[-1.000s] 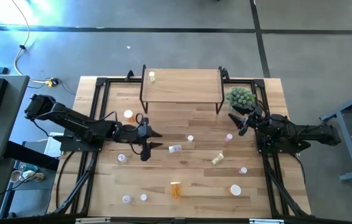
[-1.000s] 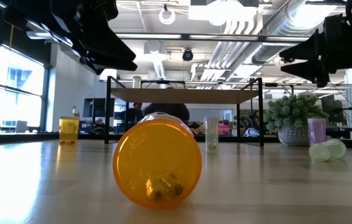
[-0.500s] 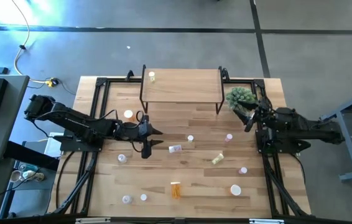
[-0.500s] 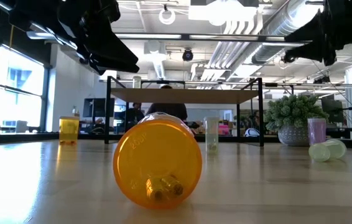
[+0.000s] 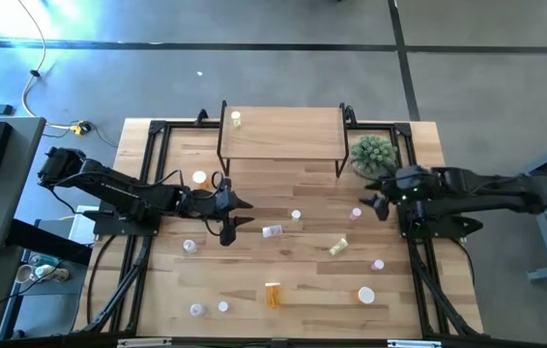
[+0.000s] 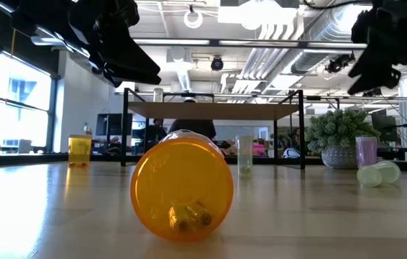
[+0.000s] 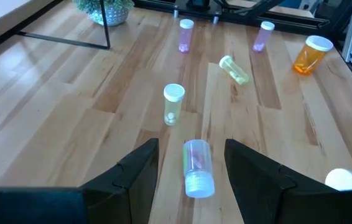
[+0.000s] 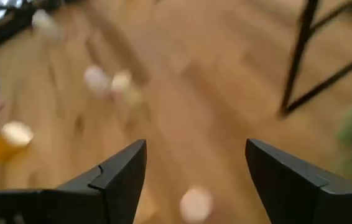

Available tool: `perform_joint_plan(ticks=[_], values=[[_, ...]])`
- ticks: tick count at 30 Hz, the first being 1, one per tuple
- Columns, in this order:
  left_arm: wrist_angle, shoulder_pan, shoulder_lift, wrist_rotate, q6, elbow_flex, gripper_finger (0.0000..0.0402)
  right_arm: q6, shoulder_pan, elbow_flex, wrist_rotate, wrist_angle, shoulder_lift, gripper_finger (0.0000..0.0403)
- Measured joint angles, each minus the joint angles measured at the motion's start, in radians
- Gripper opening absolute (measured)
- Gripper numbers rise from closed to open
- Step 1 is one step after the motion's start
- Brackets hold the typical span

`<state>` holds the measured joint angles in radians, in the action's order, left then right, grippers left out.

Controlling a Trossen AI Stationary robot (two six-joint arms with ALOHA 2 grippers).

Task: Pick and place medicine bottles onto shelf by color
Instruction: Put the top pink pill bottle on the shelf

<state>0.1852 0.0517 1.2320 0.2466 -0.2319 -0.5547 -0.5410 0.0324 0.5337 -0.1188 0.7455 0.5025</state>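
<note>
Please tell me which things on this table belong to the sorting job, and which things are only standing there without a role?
Part of the job:
- medicine bottles, e.g. a lying orange bottle, a lying clear bottle, a lying yellow-green bottle
- one small bottle already on the shelf
- shelf
- left claw and right claw, both open and empty

Just standing about:
- green plant

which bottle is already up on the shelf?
Only the small pale yellow bottle, standing at the shelf's far left corner. Every other bottle is down on the tabletop.
</note>
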Motion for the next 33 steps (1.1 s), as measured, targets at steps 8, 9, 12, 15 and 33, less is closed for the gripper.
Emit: perform_joint_plan(ticks=[8,9,12,15,33], values=[[0.0,0.0,0.0,0.0,-0.001,0.0,0.0175,-0.047,-0.024,-0.009,0.043,0.061,0.105,0.0264],[0.0,0.0,0.0,0.0,-0.001,0.0,0.0175,-0.058,-0.033,-0.009,0.037,0.053,0.114,0.0264],[0.0,0.0,0.0,0.0,-0.001,0.0,0.0175,-0.096,-0.066,-0.009,-0.009,0.029,0.136,0.0264],[0.0,0.0,0.0,0.001,-0.001,0.0,0.0175,-0.133,-0.093,0.004,-0.061,0.032,0.157,0.0264],[0.0,0.0,0.0,0.011,-0.028,0.0,0.0175,-0.342,-0.209,0.079,-0.161,0.103,0.421,0.0264]])
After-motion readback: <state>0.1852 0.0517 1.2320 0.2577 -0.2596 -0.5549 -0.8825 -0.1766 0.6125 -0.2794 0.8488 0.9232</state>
